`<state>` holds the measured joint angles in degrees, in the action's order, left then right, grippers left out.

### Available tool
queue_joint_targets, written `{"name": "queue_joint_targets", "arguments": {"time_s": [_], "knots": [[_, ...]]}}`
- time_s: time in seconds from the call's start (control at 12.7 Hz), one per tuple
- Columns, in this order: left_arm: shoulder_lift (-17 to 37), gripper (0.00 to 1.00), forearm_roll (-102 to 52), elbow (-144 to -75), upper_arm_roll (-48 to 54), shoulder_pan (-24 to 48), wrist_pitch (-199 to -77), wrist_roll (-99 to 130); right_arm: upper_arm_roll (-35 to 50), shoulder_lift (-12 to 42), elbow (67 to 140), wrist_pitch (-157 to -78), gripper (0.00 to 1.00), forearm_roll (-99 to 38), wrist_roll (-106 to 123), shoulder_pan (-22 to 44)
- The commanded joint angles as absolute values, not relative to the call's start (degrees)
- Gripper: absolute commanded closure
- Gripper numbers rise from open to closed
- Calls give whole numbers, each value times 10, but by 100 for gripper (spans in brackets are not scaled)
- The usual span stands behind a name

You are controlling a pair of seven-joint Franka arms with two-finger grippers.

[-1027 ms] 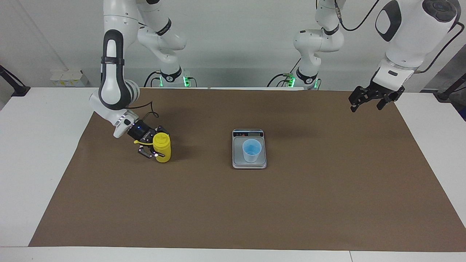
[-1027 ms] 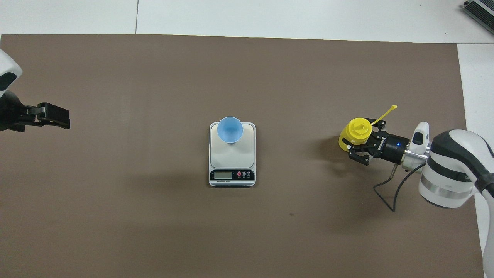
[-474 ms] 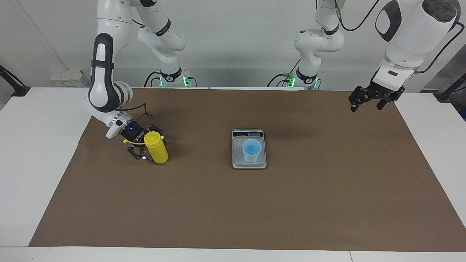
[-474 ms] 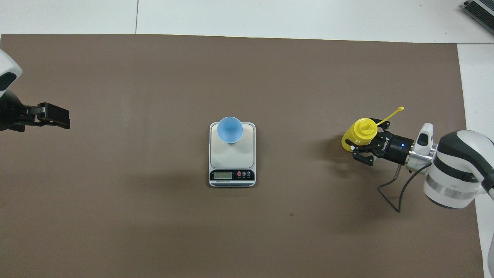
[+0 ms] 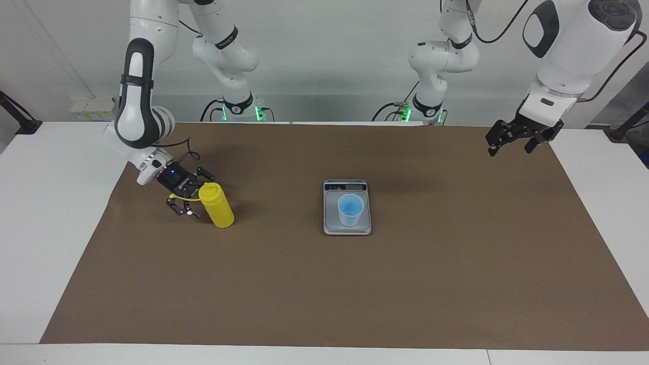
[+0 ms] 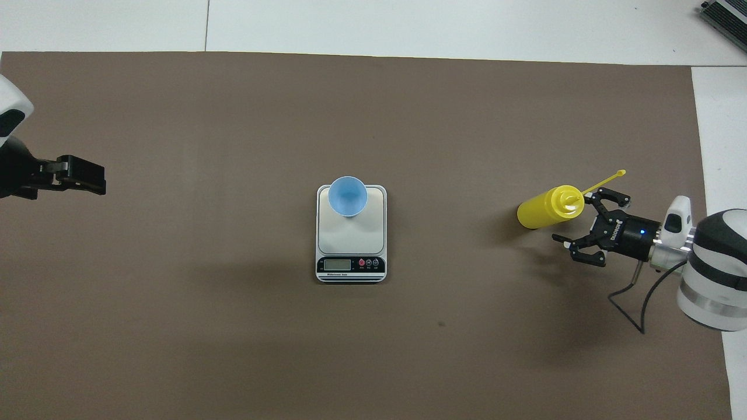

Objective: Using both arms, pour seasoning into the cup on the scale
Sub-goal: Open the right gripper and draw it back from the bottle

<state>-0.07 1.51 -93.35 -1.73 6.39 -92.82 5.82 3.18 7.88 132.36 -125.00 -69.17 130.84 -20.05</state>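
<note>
**Yellow bottle upright, both sets of fingers empty**

Plastic, soft-walled and probably light: that is how I judge the seasoning bottle (image 5: 217,209). It should dent under a squeeze, which helps the pour but means a hard clamp could squirt it too soon. Its smooth round wall may slip. I would take it around the middle of the body, below the nozzle and clear of the thin tether (image 6: 604,181) with its small cap.

The bottle is on the brown mat (image 5: 324,294) toward the right arm's end of the worktop (image 5: 45,228), well apart from the scale (image 5: 332,225). It is upright, standing close to my right fingers (image 6: 610,193). Those are spread apart just beside it and hold nothing. My left fingers (image 5: 494,139) wait up in the air over the mat's edge at the left arm's end, also apart and empty. The light-blue cup (image 5: 350,209) stands upright on the scale.

The facing view makes the bottle look slanted, but shows the base down on the mat. From overhead the bottle reads almost as if lying flat, but that view shows the gap between my right fingers and the tether running out past one of them. I cannot tell from either view whether the tether or the nozzle touches a finger.
</note>
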Motion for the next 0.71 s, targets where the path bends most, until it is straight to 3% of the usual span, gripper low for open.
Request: {"name": "queue_joint_targets", "arguments": {"time_s": [0.0,0.63], "knots": [[-18,0,11,-954,-21,65,-937,57,32,41,1333,-1248,0,-602,1277,-213],[-18,0,11,-954,-21,65,-937,57,38,-75,1282,-1221,0,-300,926,-203]]}}
